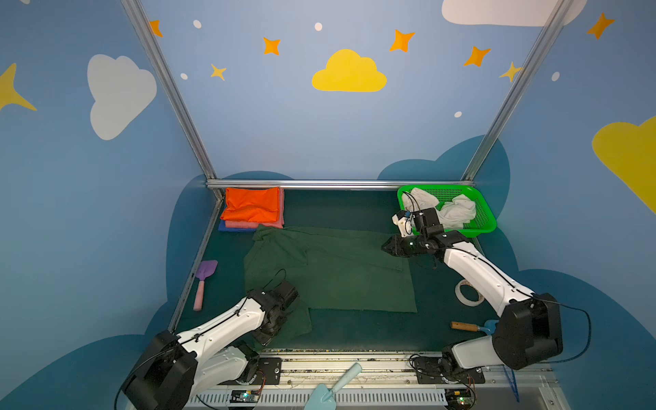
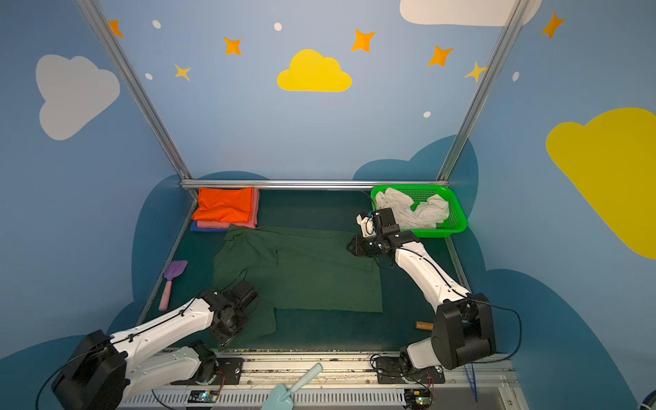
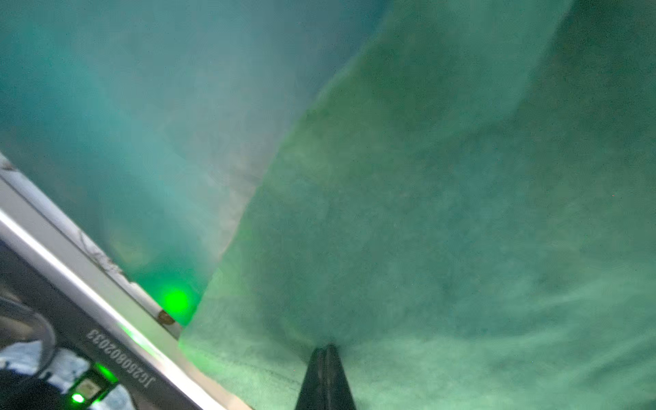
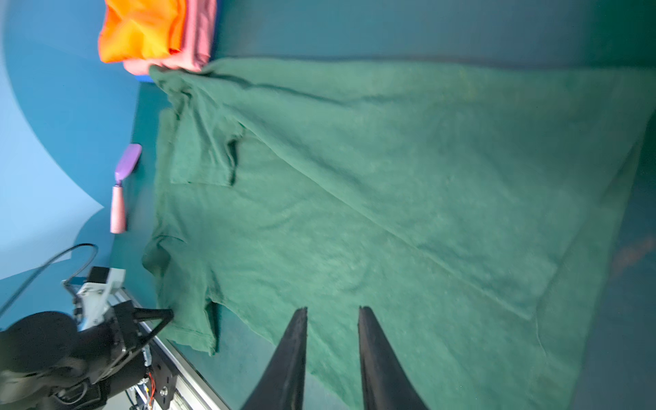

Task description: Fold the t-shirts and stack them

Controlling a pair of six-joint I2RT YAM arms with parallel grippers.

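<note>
Dark green t-shirt [image 1: 330, 269] lies spread mostly flat on the middle of the table, neck end to the left, hem to the right. There are a few long creases, and the far sleeve is rumpled and reaches the folded stack. The near sleeve lies toward the front edge.

The left gripper [image 3: 326, 349] has its fingers pressed together, pinching the green cloth of the near sleeve; the fabric puckers at the tip. The right gripper [image 4: 332, 312] has its fingers spread with a gap, over the hem edge on the right, with nothing between them.

The stack sits in the far left corner: orange t-shirt [image 1: 252, 207] on top, then pink t-shirt [image 1: 248, 224], with blue t-shirt [image 1: 227, 228] at the bottom. White t-shirt [image 1: 451, 209] is crumpled in the green mesh basket [image 1: 486, 220] at the far right.

The surface is a dark teal mat [image 1: 355, 330]. On it are a purple toy shovel [image 1: 204, 284] to the left and a tape roll [image 1: 468, 293] to the right, with a wooden-handled tool [image 1: 465, 326] near the right arm's base. A light blue trowel [image 1: 333, 387] lies on the front rail. The walls are blue with painted clouds and stars, framed in aluminium.
</note>
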